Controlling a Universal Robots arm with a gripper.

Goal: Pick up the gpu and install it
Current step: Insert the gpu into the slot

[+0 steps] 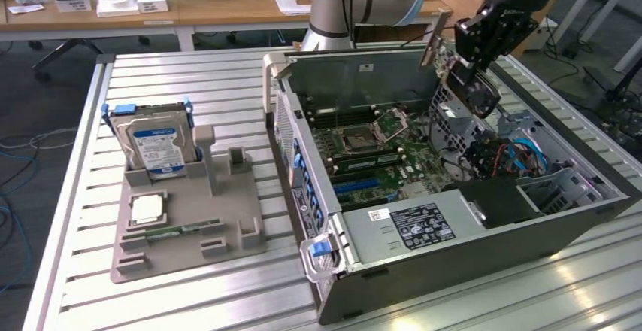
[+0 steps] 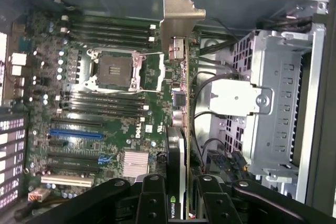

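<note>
Black gripper fingers (image 2: 152,192) clamp narrowly on the gpu (image 1: 477,90), held above the open computer case (image 1: 452,259) on a slatted aluminium table (image 1: 180,75). In the exterior view the gripper (image 1: 470,60) hangs over the case's far right corner, the card angled downwards below it. From the wrist view the gpu (image 2: 179,103) is seen edge-on, its silver bracket (image 2: 178,17) farthest from the gripper (image 2: 178,190), with the motherboard (image 2: 105,108) on one side and the metal drive cage (image 2: 278,103) on the other. The card appears clear of the board, though the angle leaves this uncertain. A hard drive (image 1: 155,147) stands upright in a grey holder (image 1: 191,229) beside the case, well apart from the gripper
</note>
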